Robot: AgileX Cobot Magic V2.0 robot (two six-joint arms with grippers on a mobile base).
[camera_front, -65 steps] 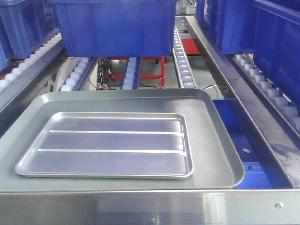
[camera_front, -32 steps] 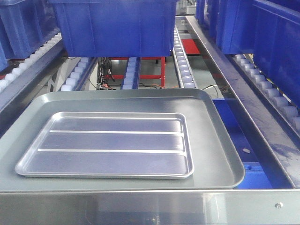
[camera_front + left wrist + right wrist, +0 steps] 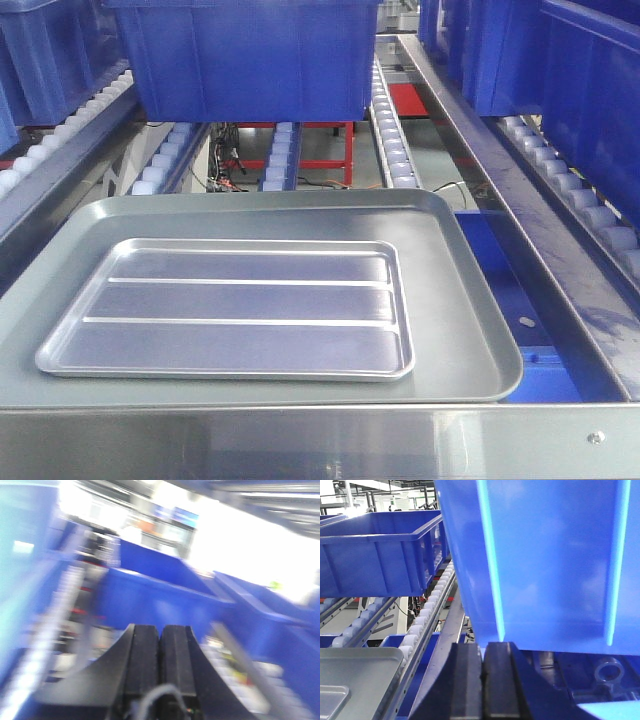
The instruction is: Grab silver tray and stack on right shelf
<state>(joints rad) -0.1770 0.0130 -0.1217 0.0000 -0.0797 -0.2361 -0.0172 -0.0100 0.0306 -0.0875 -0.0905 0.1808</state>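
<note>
Flow rack point(image 3: 560, 300) with steel rails and lanes of small white rollers point(image 3: 392, 140) running away from the front-facing camera; flat steel front bar point(image 3: 330, 440) across the bottom edge. Blue plastic bins point(image 3: 245, 55) standing on the roller lanes behind, further bins at far left and right. Red frame point(image 3: 320, 160) and loose cables visible below, between the lanes. Bright, washed-out factory hall beyond in the left wrist view, heavily motion-blurred.

Silver tray point(image 3: 235, 308): shiny, rectangular, rounded corners, low raised rim, two long raised ridges across the floor. Lying flat inside a larger dull-grey tray point(image 3: 455, 300), set toward that tray's left and front, rim clear of the grey rim on the right side. Grey tray resting on the lanes just behind the front bar. Corner of both trays also seen at lower left of the right wrist view point(image 3: 330, 695), beside a roller lane.

Left gripper point(image 3: 160, 635): black fingers pressed together, nothing between them, pointing toward a blue bin. Right gripper point(image 3: 482, 652): fingers likewise closed against each other, empty, just under the wall of a large blue bin point(image 3: 545, 555). Neither gripper touching the tray.
</note>
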